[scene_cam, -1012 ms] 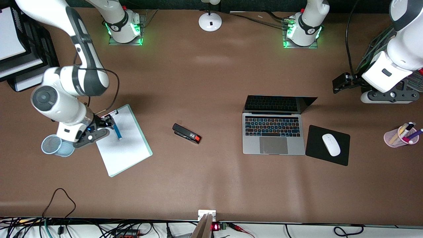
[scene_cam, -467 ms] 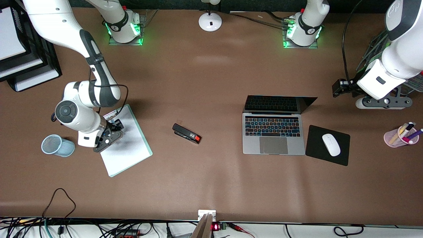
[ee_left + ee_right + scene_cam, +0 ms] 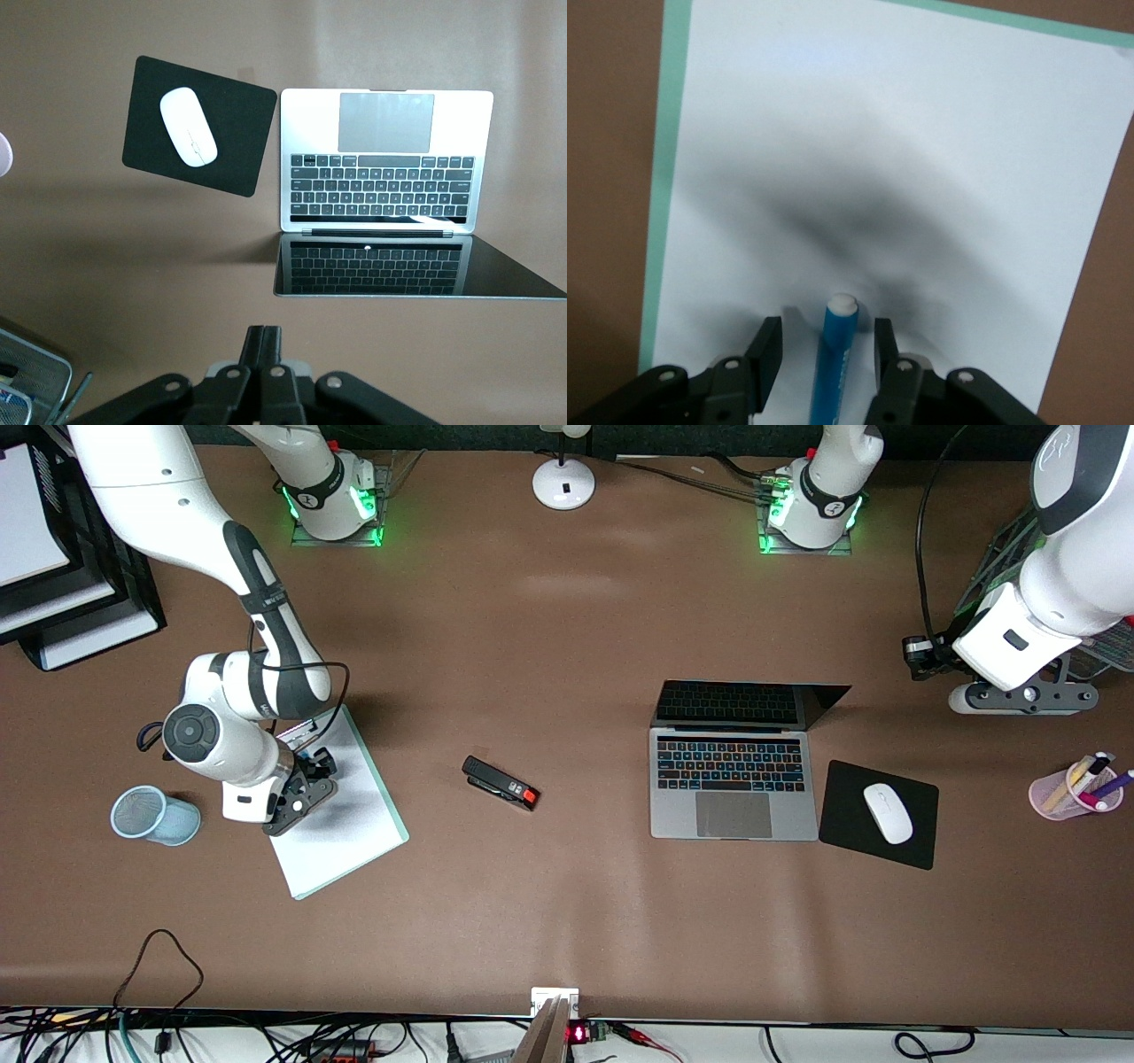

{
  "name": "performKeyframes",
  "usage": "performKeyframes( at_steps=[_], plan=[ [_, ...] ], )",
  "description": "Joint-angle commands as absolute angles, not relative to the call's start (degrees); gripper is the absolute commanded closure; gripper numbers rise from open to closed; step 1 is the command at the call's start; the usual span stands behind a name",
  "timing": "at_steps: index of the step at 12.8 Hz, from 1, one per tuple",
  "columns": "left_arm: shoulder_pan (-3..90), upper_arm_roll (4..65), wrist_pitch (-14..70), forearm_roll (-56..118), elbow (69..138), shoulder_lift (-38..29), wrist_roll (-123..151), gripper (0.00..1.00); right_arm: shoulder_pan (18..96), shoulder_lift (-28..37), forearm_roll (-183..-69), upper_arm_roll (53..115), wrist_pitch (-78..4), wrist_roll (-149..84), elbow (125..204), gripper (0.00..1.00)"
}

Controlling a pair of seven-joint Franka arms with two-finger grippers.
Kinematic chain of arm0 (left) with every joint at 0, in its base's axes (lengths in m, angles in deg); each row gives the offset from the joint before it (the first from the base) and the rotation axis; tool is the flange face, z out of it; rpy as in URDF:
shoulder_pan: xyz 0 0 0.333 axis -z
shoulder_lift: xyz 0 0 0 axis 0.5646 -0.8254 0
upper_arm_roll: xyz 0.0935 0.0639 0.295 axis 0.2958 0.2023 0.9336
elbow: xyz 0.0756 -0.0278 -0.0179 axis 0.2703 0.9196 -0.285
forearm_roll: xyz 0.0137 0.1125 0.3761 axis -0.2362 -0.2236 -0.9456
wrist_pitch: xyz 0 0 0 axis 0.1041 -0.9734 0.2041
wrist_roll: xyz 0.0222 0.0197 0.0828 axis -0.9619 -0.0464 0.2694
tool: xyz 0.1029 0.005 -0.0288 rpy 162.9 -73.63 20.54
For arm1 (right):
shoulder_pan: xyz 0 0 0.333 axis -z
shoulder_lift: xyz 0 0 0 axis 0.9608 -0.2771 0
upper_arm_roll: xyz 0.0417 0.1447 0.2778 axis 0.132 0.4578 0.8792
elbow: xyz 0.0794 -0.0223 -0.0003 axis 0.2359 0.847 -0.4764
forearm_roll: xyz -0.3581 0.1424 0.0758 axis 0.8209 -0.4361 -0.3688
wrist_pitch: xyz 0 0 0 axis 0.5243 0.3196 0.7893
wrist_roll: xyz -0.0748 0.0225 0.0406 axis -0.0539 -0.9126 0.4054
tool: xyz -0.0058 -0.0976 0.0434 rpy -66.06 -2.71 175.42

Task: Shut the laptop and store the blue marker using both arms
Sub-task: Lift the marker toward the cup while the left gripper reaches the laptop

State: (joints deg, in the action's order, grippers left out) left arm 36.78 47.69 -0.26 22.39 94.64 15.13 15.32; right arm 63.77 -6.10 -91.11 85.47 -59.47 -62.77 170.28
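The laptop (image 3: 733, 802) lies open near the left arm's end of the table, its dark screen (image 3: 749, 704) tilted back; it also shows in the left wrist view (image 3: 386, 168). The blue marker (image 3: 835, 354) with a white end lies on white paper, between the open fingers of my right gripper (image 3: 826, 335), with a gap on each side. In the front view the right gripper (image 3: 310, 775) is low over the clipboard and hides the marker. My left gripper (image 3: 918, 654) is shut and empty, in the air past the laptop's screen corner; its fingers (image 3: 264, 336) are pressed together.
The paper sits on a green clipboard (image 3: 345, 824). A blue mesh cup (image 3: 152, 815) stands beside it. A black stapler (image 3: 500, 782) lies mid-table. A white mouse (image 3: 888, 812) is on a black pad (image 3: 842, 824). A pink pen cup (image 3: 1074, 790) stands at the left arm's end.
My right gripper has moved from beside the mesh cup onto the paper and now straddles the marker, which showed beside it before. My left gripper has shifted slightly.
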Motion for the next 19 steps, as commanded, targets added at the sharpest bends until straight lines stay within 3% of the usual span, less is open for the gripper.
performKeyframes(
  at_steps=[1,3,5,6,11,14,19],
  plan=[
    [38.06,46.61,-5.15,23.18,92.55,14.14,15.12,1.00,65.21,-8.02,-92.29,85.85,-61.26,-65.31,169.69,0.54],
    [37.80,43.45,-5.61,23.27,93.77,14.84,16.35,1.00,65.21,-8.20,-92.46,85.85,-61.35,-65.31,169.69,0.70],
    [37.80,40.90,-4.74,23.35,96.84,16.51,20.03,1.00,65.21,-8.11,-92.55,85.93,-61.26,-64.70,169.69,0.94],
    [37.80,39.50,-3.17,24.14,98.94,17.56,22.74,1.00,65.12,-8.02,-92.55,85.93,-61.18,-64.52,169.52,1.00],
    [37.45,36.06,4.05,24.41,110.55,22.49,25.67,1.00,65.38,-4.60,-96.68,85.76,-54.88,-65.04,165.05,1.00],
    [37.27,35.62,5.37,24.41,112.49,23.11,25.67,1.00,68.80,-3.37,-99.30,85.85,-45.03,-68.88,157.67,1.00],
    [37.27,35.44,6.07,24.41,114.25,23.11,25.50,1.00,76.79,0.24,-112.12,85.58,-32.82,-94.79,149.58,1.00]
  ],
)
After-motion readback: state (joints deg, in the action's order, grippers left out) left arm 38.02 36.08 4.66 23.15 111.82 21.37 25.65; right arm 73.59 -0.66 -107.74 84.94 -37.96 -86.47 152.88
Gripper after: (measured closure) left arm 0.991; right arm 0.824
